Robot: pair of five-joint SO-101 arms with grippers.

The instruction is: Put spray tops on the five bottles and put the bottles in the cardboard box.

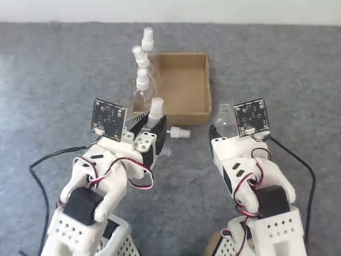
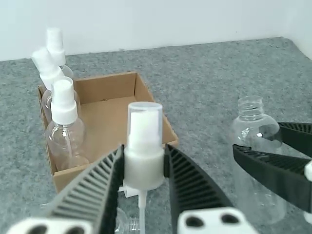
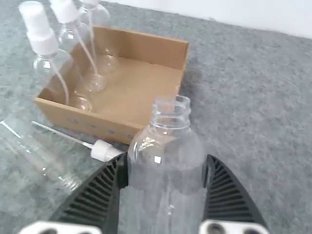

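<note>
The step in hand looks like the fourth capping: the left jaws are clamped on a spray top (image 2: 144, 146), the right jaws on an open bottle (image 3: 165, 161), both just in front of the cardboard box (image 1: 186, 116). Next the tube (image 2: 142, 212) must enter the narrow neck (image 3: 170, 109) straight. There is free desk (image 1: 53, 80) between them; only a loose top (image 1: 179, 133) and a bottle on its side lie near.
</note>
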